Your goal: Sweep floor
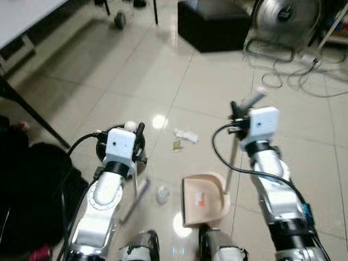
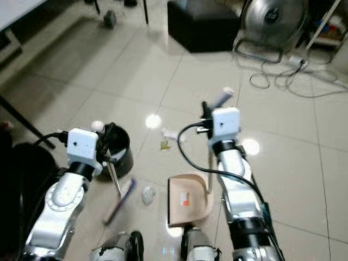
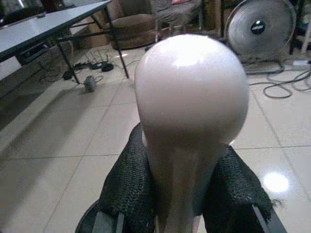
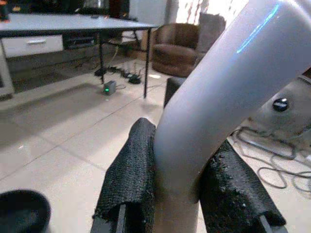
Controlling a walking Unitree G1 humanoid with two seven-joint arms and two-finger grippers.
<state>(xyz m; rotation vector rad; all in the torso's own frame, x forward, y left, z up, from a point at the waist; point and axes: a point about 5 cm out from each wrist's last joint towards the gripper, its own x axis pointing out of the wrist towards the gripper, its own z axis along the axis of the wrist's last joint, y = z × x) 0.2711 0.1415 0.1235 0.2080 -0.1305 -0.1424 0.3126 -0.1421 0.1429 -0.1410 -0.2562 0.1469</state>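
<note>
Floor (image 1: 136, 70) of pale glossy tiles is littered w/ white crumpled paper (image 1: 186, 135), a small yellowish scrap (image 1: 176, 144) & a grey wad (image 1: 162, 194), all near the beige dustpan (image 1: 202, 200). Broom handle (image 3: 190, 111) is clamped by left pincer (image 3: 187, 194); dustpan handle (image 4: 214, 107) is clamped by right pincer (image 4: 182, 194). A black bin (image 2: 120, 148) is seen beside left arm.

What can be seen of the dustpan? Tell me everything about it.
The dustpan is beige, plastic-looking, with a shallow scoop and raised back wall. It sits flat on the tiled floor between the robot's arms, mouth facing the left arm. A small orange mark lies inside. Its long pale handle rises upright to a bent grey top, gripped by the right end effector, whose black padded fingers press either side. Crumpled paper scraps lie beyond it, untouched.
</note>
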